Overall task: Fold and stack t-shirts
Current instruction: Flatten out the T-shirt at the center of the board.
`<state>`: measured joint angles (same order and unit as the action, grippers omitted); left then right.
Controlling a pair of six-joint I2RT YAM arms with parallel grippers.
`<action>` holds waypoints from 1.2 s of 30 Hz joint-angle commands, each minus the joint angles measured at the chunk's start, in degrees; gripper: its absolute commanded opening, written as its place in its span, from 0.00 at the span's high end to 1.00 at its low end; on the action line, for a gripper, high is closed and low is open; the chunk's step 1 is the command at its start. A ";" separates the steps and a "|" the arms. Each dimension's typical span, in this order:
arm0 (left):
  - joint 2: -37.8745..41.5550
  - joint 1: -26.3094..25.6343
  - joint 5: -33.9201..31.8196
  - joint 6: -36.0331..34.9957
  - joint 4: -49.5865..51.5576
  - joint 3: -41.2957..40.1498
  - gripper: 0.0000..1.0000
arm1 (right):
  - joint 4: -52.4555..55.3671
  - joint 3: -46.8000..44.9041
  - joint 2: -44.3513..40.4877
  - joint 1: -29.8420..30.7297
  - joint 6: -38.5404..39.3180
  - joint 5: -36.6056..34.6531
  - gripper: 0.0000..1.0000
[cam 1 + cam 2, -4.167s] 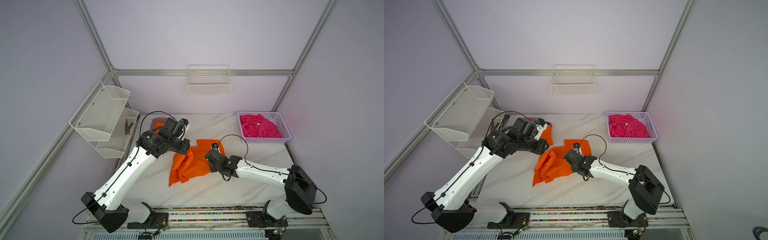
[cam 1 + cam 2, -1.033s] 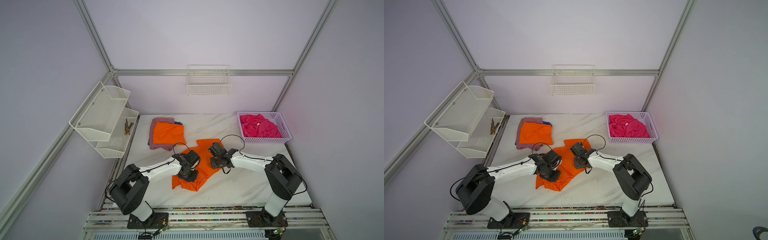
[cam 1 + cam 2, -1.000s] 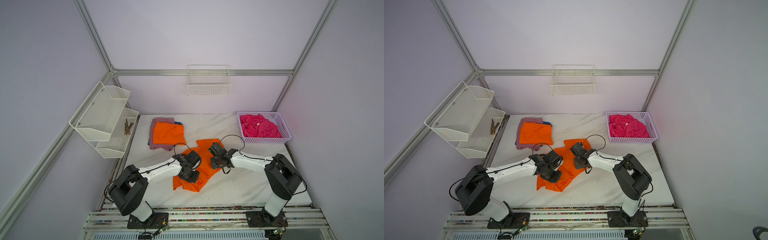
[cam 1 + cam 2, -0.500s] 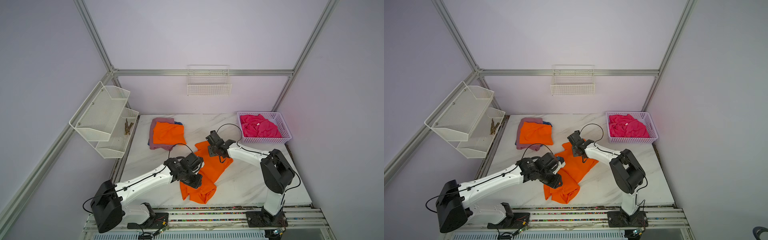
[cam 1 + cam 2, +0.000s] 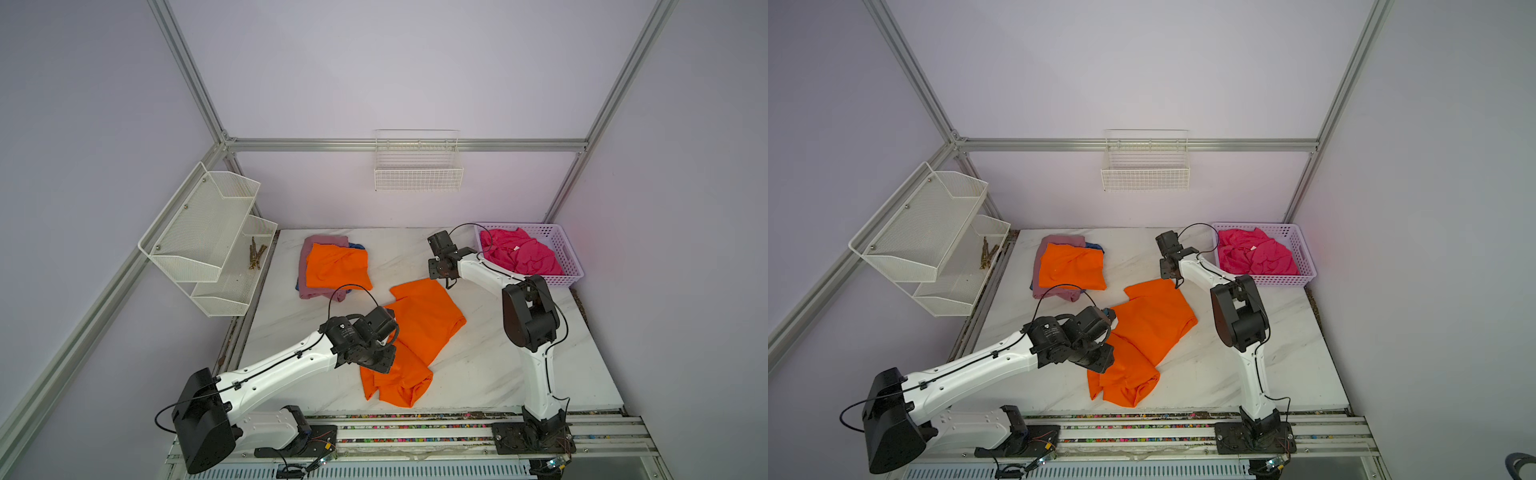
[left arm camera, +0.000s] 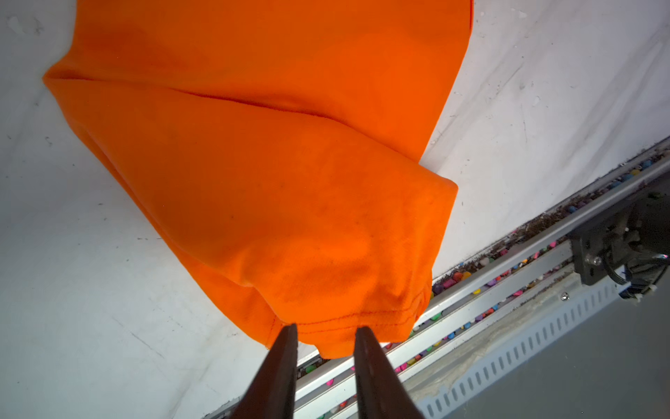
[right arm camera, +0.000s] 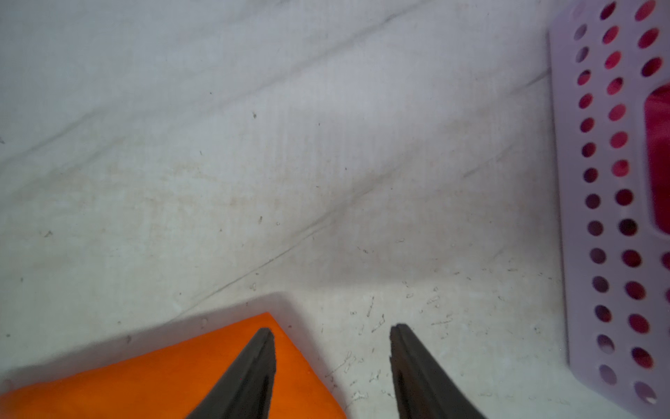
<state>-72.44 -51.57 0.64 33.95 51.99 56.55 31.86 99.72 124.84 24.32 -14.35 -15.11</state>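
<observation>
The loose orange t-shirt (image 5: 415, 332) lies slantwise across the middle of the marble worktop (image 5: 519, 374). One corner points to 12 o'clock. Its bunched hem end reaches toward 6 o'clock and stops just short of the front edge, where the aluminium rail (image 5: 457, 428) runs. Bare marble lies open from 3 to 5 o'clock of the shirt.

The left claw (image 6: 326, 328) is released, its fingers parted with nothing between them and its tips well above the shirt. The right claw (image 7: 331, 332) is released too, low at the shirt's 12 o'clock corner. One of its fingers is over the cloth and the other over bare marble.

At 2 o'clock the lilac perforated basket (image 5: 569, 266) holds a crumpled hot pink t-shirt (image 5: 523, 257). At 10 o'clock a folded orange t-shirt (image 5: 336, 266) tops a stack over a mauve-pink t-shirt (image 5: 324, 241), with a blue t-shirt (image 5: 357, 246) showing as a sliver. The white mesh shelf (image 5: 208, 232) at 9 o'clock holds a few brown sticks (image 5: 255, 253) in its lower tier. A white wire basket (image 5: 417, 178) hangs at 12 o'clock.
</observation>
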 commanded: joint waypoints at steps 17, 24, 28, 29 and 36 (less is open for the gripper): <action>-4.39 -0.20 -4.29 0.75 -4.45 0.48 0.70 | 3.27 3.52 4.41 -0.32 3.89 6.35 0.43; -3.53 -0.19 -4.68 0.79 -5.04 0.19 0.70 | 4.18 4.32 5.56 -0.32 4.41 8.48 0.43; -2.12 -0.20 -5.05 1.47 -5.65 -0.91 0.69 | 4.44 4.12 5.63 -0.30 4.68 10.18 0.47; -1.96 -0.20 -5.13 1.61 -5.64 -1.12 0.69 | 4.44 3.91 5.53 -0.24 4.68 10.68 0.47; -1.54 -0.22 -5.47 1.99 -5.24 -1.62 0.68 | 4.02 1.29 4.93 -0.24 5.27 12.65 0.53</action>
<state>-75.37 -51.57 -3.64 34.98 47.55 55.37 35.38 102.37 129.91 24.36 -9.72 -3.77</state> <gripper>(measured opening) 0.315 0.478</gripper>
